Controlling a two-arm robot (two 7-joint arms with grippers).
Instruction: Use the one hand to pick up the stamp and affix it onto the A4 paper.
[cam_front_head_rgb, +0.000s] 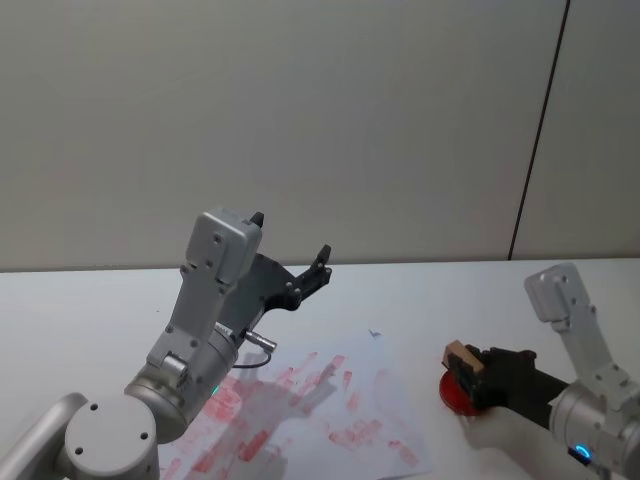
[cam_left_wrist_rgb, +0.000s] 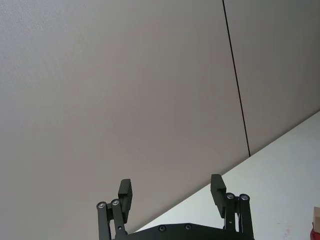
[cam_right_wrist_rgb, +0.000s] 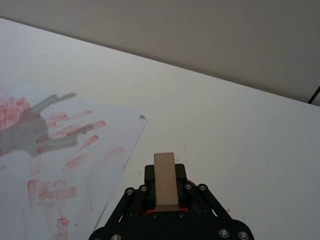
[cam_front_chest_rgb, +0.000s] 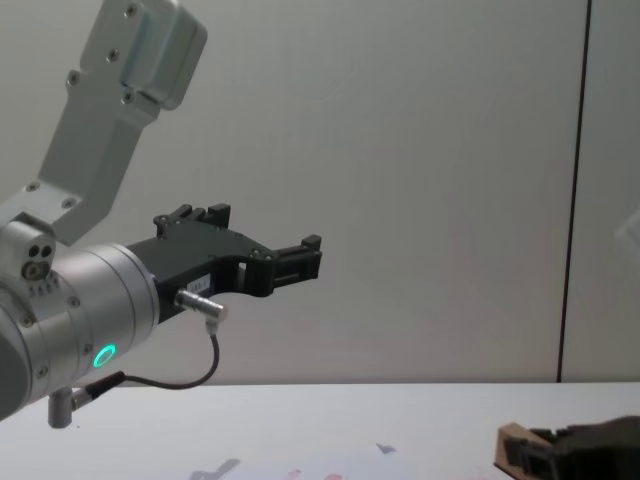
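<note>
Your right end effector (cam_front_head_rgb: 478, 372), black and multi-part on its slim pale-grey arm, sits low at the near right of the white table (cam_front_head_rgb: 450, 290), and its fingers are clamped on the small light-brown wooden stamp block (cam_front_head_rgb: 461, 356). In the right wrist view you see the stamp (cam_right_wrist_rgb: 165, 180) standing up between the two black fingers, its squared top face toward the camera. Directly under the gripped stamp lies a round red ink pad (cam_front_head_rgb: 457, 393); whether the stamp touches it you cannot tell. Just to the left of the pad, apart from it, lies the thin white A4 paper sheet (cam_front_head_rgb: 330, 410), flat on the table and covered with reddish stamp marks, its far corner pointing toward the wall. The stamp is not over the sheet.

Your left end effector (cam_front_head_rgb: 290, 250) hangs raised well above the table at the left, over the sheet's left part, on its big silver arm with a green glowing ring. Its two black fingers (cam_left_wrist_rgb: 125, 192) stand apart, holding nothing, aimed at the grey wall.
</note>
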